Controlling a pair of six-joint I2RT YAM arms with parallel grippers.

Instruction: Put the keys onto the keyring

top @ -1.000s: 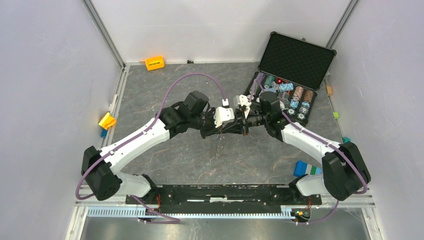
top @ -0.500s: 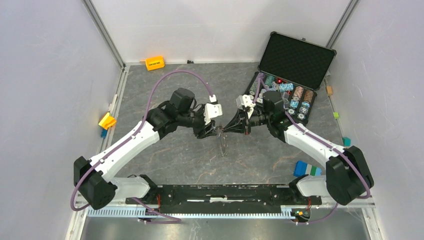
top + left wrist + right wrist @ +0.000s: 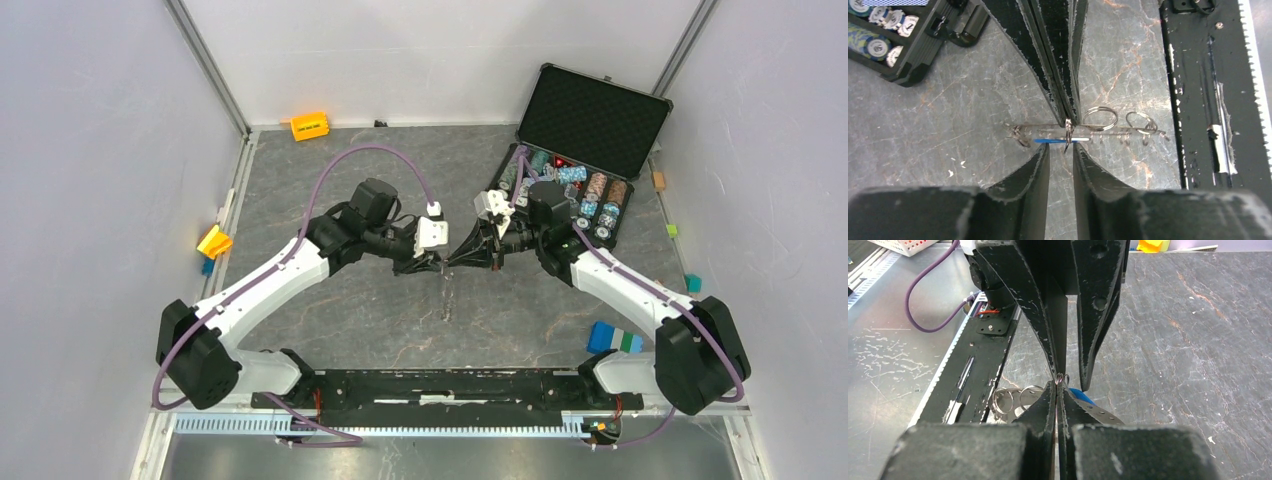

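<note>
My right gripper (image 3: pixel 452 261) is shut on a small wire loop (image 3: pixel 1060 378) of the keyring (image 3: pixel 446 293), which hangs below it above the table. In the right wrist view the keyring shows as a flat grey band with holes (image 3: pixel 1108 415). A blue-headed key (image 3: pixel 1081 396) lies along it, and it also shows in the left wrist view (image 3: pixel 1049 141). Two larger split rings (image 3: pixel 1100 119) hang on the band. My left gripper (image 3: pixel 1061 150) is open, tip to tip with the right one. Its fingertips (image 3: pixel 1042 156) stand either side of the loop without pinching it.
An open black case of poker chips (image 3: pixel 563 188) stands at the back right, close behind the right arm. An orange block (image 3: pixel 309 125) lies at the back. A yellow block (image 3: pixel 214 241) lies at the left edge and a blue and green block (image 3: pixel 613 337) at the right front.
A second ago the two grippers overlapped. The left one pulled back to the left, then came back right to meet the right gripper's tips. The right gripper still holds the hanging keyring.
</note>
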